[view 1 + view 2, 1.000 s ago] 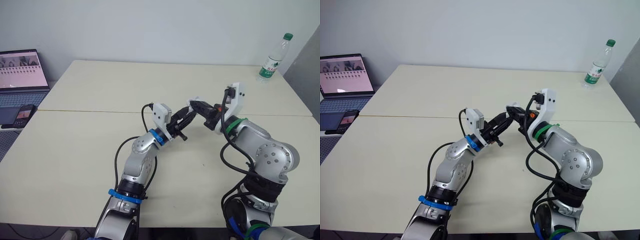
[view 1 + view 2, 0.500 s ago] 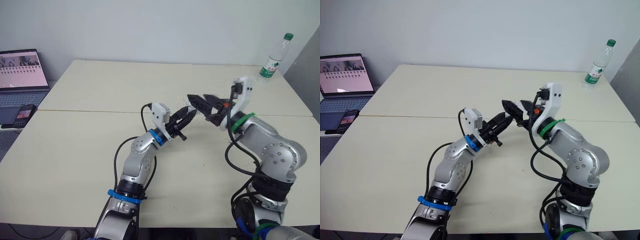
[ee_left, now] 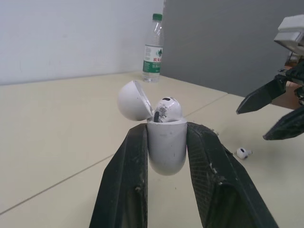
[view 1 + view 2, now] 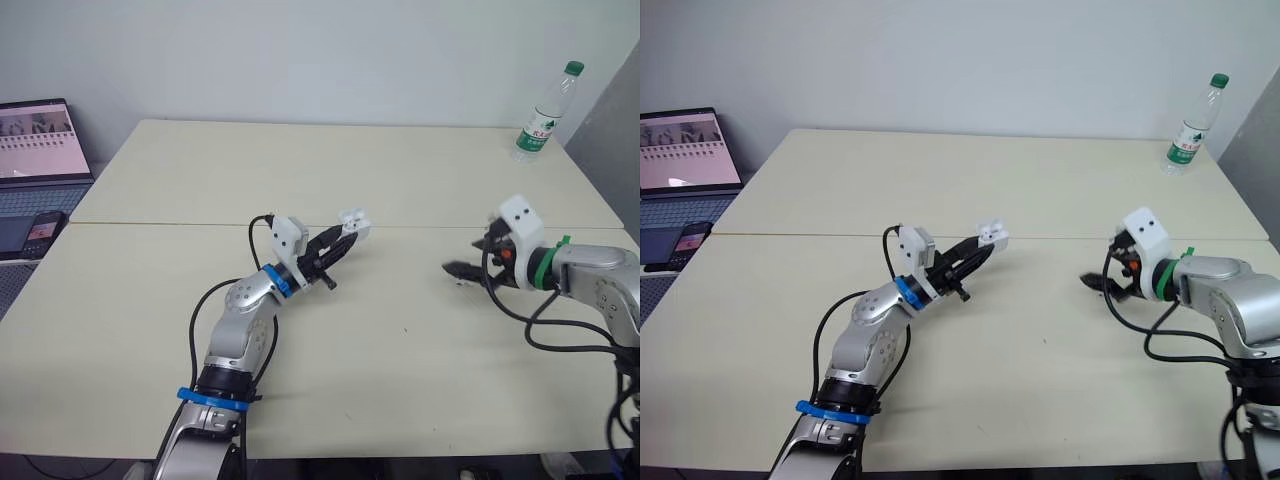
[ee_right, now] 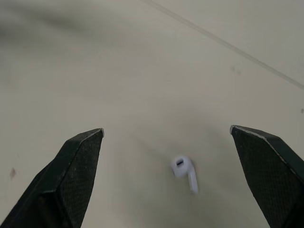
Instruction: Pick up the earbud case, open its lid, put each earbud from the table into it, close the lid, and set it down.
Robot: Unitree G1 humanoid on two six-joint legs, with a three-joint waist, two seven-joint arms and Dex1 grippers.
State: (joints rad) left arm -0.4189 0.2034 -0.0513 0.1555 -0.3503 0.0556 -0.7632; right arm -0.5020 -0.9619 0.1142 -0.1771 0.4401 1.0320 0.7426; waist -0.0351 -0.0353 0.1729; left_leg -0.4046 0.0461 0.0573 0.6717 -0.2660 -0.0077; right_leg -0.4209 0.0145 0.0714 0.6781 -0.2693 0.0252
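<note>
my left gripper (image 4: 343, 240) has the earbud case (image 3: 166, 147) pinched between its two fingers (image 3: 128, 180), one on each side of the lower body. the case is up off the table (image 4: 300, 170), over the seam that runs across the middle, roughly halfway between the left and right edges. it's more or less upright in my grip. the lid (image 3: 134, 100) is flipped open and leaning back on its hinge. one earbud (image 3: 167, 109) is sitting in the case, its rounded head poking up above the rim.

the other earbud (image 5: 184, 171) is loose on the table, on the near side of the seam and over toward the right edge, well apart from the case. my right gripper (image 5: 166, 131) is right there with its fingers spread wide. from the wrist camera the earbud lies in the gap between the two tips and touches neither. the tips are still several centimetres above the table.

other stuff around: a plastic water bottle (image 4: 541, 112) stands upright at the far right corner of the table. past the left edge there's an open laptop (image 4: 40, 140) with a phone (image 4: 45, 228) just in front of it.
</note>
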